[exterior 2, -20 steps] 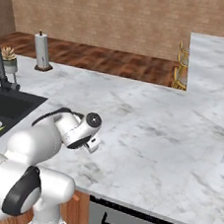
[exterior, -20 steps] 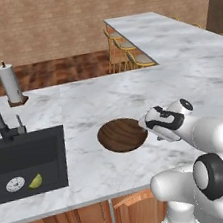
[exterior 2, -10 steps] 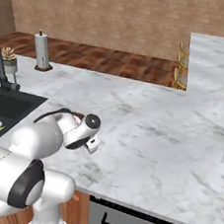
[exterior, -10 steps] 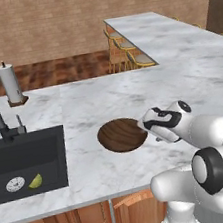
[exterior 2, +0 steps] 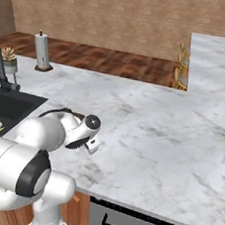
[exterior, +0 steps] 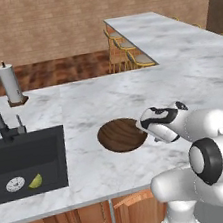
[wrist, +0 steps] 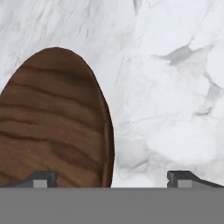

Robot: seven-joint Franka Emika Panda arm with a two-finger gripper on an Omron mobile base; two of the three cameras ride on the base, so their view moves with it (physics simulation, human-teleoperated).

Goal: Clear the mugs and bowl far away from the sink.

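While lying flat on the counter (exterior: 83,112), the bowl (exterior: 121,135) is round, axisless.

A: What colour is the wide, shallow wooden bowl (exterior: 120,135)?
B: Dark brown with darker wavy grain streaks. The marble table (exterior: 102,104) is white, veined grey.
A: And the rectangular sink basin (exterior: 25,162)?
B: Matte black, silver drain.

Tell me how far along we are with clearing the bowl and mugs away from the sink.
Done: nothing visibly. The bowl sits on the marble counter a short way right of the sink, so it still looks close. In hand: the gripper is open and empty, one fingertip over the bowl's inside, the other over bare counter. Left: grip and move the bowl; no mugs can be made out here.
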